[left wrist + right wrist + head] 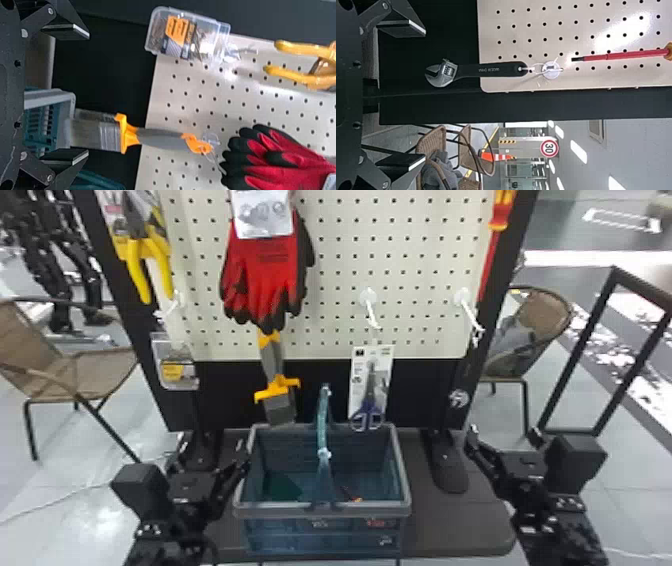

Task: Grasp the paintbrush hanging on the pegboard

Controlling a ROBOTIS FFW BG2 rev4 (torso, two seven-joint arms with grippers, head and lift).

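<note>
Gaping, left end effector [67, 94] faces paintbrush [158, 138], right end effector [403, 94] a wrench [478, 70].

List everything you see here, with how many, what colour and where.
pegboard: one, cream, behind table
paintbrush: one, grey and yellow, hanging under gloves
gloves: one pack, red-black, upper pegboard
pliers: one, yellow, pegboard's left edge
box: one, clear, below pliers
scissors: one, blue, packaged, middle hook
wrench: one, black, right hook
screwdriver: one, red, above wrench
basket: one, grey, on table
table: one, black, before pegboard
chairs: two, tan, either side
left pincer: one, black, open, left of basket
right pincer: one, black, open, table's right edge
</note>
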